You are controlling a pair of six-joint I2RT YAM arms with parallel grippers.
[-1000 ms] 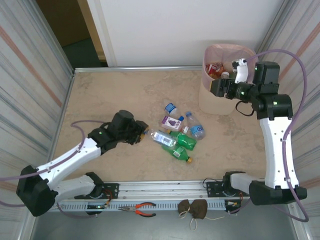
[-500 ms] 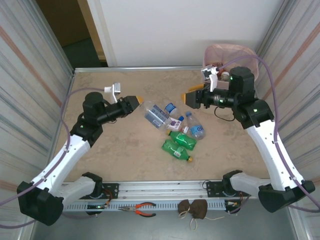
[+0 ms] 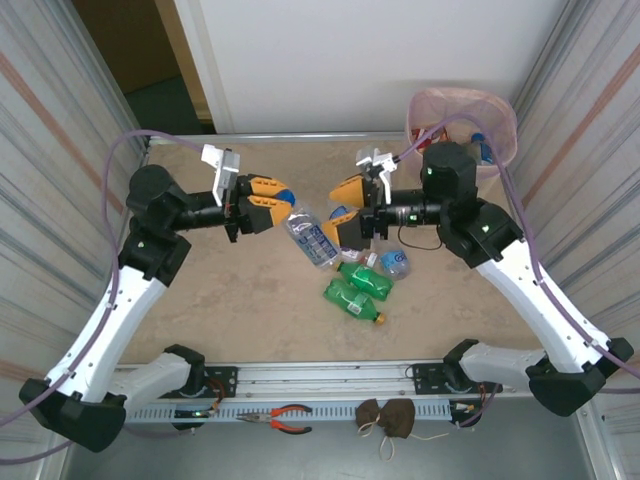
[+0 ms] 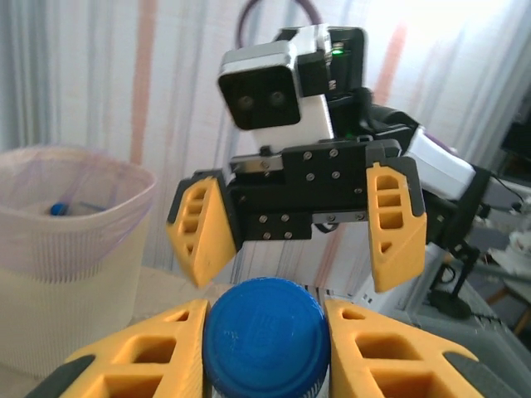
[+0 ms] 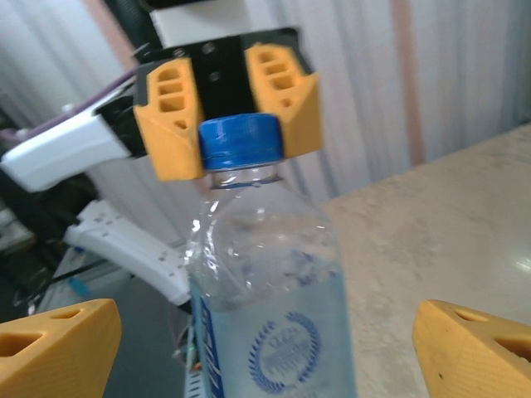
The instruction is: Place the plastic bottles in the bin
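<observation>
My left gripper [image 3: 268, 203] is shut on the blue cap [image 3: 286, 197] of a clear bottle with a blue label [image 3: 311, 236], held up above the table. In the left wrist view the cap [image 4: 265, 340] sits pinched between the yellow fingers [image 4: 377, 348]. My right gripper [image 3: 347, 210] faces it, open, and the bottle [image 5: 270, 315] lies ahead of its wide-spread fingers [image 5: 54, 348] without touching them. Two green bottles [image 3: 358, 281] and a clear one [image 3: 393, 262] lie on the table. The pale-pink bin [image 3: 460, 118] stands at the back right with bottles inside.
The bin [image 4: 66, 249] also shows in the left wrist view, behind the right gripper [image 4: 294, 228]. Pliers [image 3: 285, 418] and a brown pouch [image 3: 386, 418] lie in front of the base rail. Striped walls close both sides of the table.
The left arm has lifted the clear bottle off the table by its cap. The right arm has swung from the bin leftward to the bottle with its fingers spread.
</observation>
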